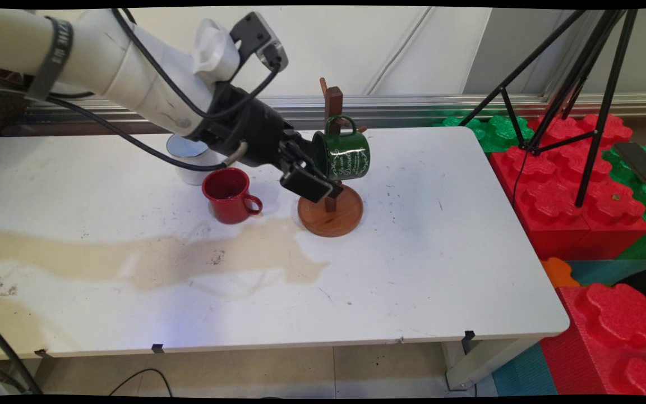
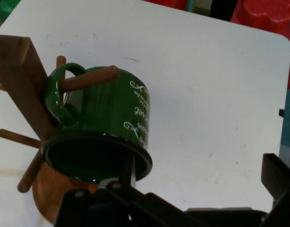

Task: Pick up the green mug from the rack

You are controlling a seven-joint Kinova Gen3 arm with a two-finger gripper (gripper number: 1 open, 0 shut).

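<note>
A white cup (image 1: 191,163) stood at the back of the table (image 1: 424,264), partly hidden behind the arm, and a red mug (image 1: 229,194) sat just in front of it with its handle turned toward the right. A wide tan shadow (image 1: 211,259) spread across the tabletop in front of the red mug. To the right, the gripper (image 1: 314,174) reached at a slant toward the wooden mug stand (image 1: 331,210), its jaws parted, with one finger (image 2: 127,172) inside the mouth of the green mug (image 1: 341,154) and the other well off to the side, not clamped on anything. The green mug hung tipped on its side, its handle looped over a peg (image 2: 88,79) of the stand. Farther right, beyond the table's edge, lay red and green foam blocks (image 1: 570,185) and a black tripod (image 1: 575,78).
</note>
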